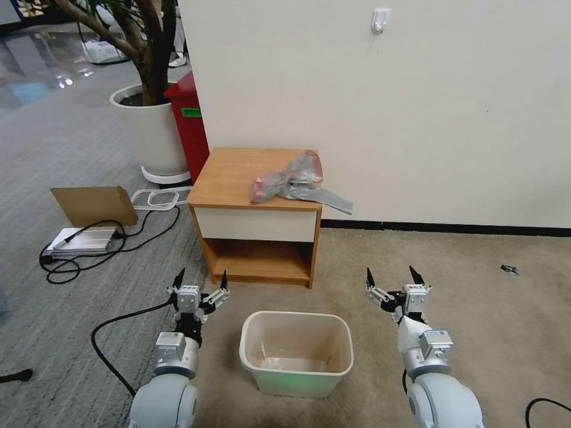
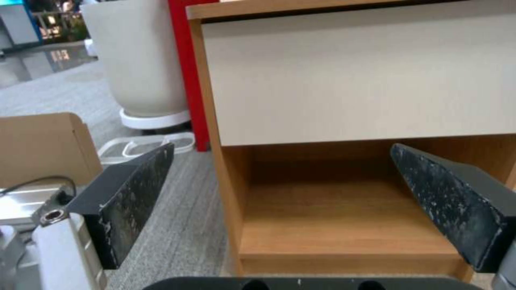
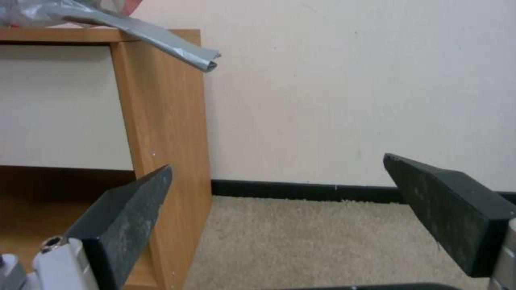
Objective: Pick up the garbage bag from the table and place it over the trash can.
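Wooden table (image 1: 229, 178) bearing crumpled garbage bag (image 1: 291, 178), trash can (image 1: 296, 356) below.

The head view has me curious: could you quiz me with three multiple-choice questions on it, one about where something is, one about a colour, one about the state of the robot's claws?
1. Where does the garbage bag lie?
A. inside the trash can
B. on the table top, one end hanging past the edge
C. on the carpet

2. What colour is the tall bin behind the table?
A. red
B. blue
C. black

3. How are the two grippers?
A. both open and empty
B. both shut on the bag
C. one holding the trash can

Answers:
1 B: the bag rests on the wooden top.
2 A: its side is plainly red.
3 A: the left gripper and right gripper hover with fingers spread, either side of the trash can.
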